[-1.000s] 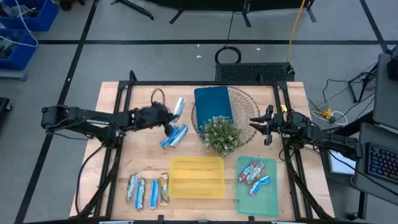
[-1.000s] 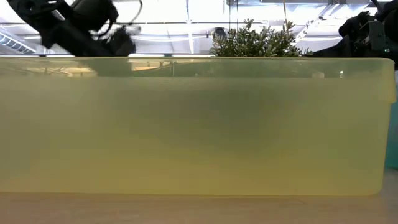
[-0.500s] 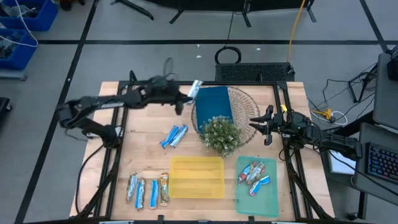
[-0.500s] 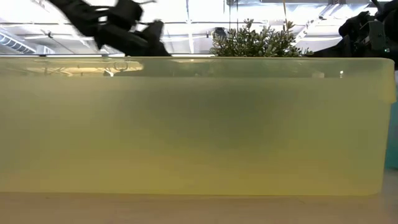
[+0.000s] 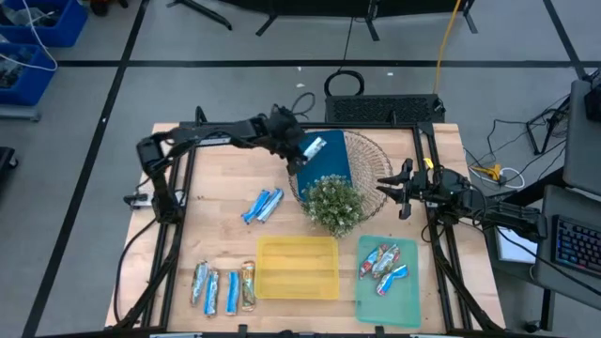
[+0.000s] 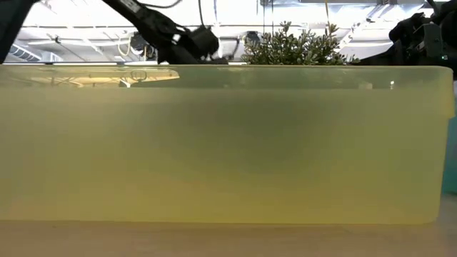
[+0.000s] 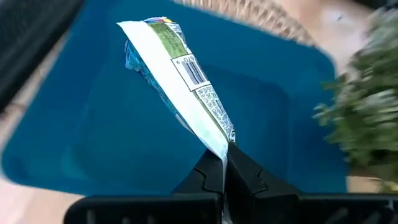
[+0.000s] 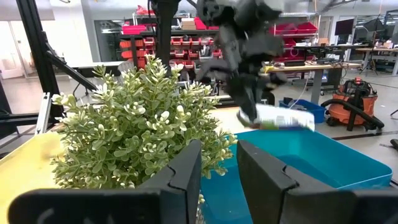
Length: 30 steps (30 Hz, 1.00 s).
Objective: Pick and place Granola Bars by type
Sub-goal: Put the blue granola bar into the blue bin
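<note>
While the left claw (image 7: 222,163) pinches the bar (image 7: 176,78) by one end over the blue tray (image 7: 74,143), lower before releasing; right claw (image 5: 402,192) waits open.

Two slim black jointed arms. Left arm (image 5: 211,134) upper left of frame, thin black cable loop beside wrist. Right pincer (image 5: 399,189): black, angular fingers, yellow mark behind.

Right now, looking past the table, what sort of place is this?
Probably a robotics lab or workshop. Behind the plant stand shelves of red storage bins, workbenches, and an orange shop vacuum. Cables trail across the grey floor beside the table.
</note>
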### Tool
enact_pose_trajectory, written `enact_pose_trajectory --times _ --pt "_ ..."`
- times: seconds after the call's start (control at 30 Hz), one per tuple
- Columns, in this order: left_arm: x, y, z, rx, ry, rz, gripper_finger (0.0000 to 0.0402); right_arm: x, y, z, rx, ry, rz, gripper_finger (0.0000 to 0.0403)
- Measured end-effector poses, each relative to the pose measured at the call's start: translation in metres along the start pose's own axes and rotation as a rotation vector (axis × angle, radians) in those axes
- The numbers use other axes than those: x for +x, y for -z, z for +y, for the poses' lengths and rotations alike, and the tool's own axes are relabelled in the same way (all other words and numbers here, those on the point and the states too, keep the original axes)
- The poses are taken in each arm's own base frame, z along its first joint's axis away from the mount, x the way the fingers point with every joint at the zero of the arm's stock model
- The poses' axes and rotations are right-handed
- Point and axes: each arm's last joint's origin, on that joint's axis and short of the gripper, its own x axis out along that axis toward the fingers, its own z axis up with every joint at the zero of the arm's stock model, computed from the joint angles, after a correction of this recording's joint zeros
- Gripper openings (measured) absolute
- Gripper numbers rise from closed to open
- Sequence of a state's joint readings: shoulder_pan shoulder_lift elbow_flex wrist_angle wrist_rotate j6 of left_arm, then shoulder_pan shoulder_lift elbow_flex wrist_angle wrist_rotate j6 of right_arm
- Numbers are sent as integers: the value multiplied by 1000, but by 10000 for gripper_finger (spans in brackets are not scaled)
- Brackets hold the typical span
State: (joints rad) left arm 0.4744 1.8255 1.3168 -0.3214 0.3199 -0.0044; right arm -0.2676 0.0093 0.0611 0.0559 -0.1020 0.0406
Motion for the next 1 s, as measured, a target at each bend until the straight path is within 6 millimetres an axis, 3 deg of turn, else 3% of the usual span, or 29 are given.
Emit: enact_pose_trajectory --times 0.27,0.53,0.87,1.0 --pt "28 8 12 -33 -79 50 18 0 0 0 0 0 0 93" --pt "23 2 11 -34 -95 7 80 0 0 0 0 0 0 93" --pt "23 0 9 -10 -91 -9 89 0 0 0 0 0 0 93" --pt "11 -3 5 23 -92 -13 89 0 0 0 0 0 0 93"
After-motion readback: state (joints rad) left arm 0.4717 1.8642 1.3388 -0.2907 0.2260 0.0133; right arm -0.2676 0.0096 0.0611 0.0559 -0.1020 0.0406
